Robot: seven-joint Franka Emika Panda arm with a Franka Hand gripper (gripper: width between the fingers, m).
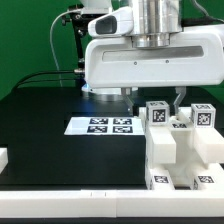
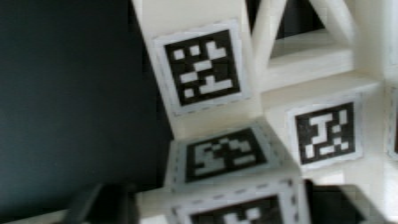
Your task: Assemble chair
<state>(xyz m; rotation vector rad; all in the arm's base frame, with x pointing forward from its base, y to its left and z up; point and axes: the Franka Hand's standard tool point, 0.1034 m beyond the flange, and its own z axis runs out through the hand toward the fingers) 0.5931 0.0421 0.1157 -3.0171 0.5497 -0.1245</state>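
Hanging above the chair point(image 1: 180, 145), the hand point(image 1: 163, 103) reaches down from the arm's big white housing point(image 1: 150, 55), with its two dark fingers point(image 1: 179, 100) lowered among the tagged upright pieces at the chair's top. Those fingers are apart: the exterior view shows them on either side of a tagged white block, and the blurred wrist view shows only dark finger shapes point(image 2: 107, 205) beside a tagged bar point(image 2: 199, 70). The chair stands on the black worktop point(image 1: 40, 125), toward the exterior view's right of the marker board point(image 1: 102, 126), which lies flat just beside it. A white rail point(image 1: 60, 205) runs along the worktop's near edge, in front of the chair.
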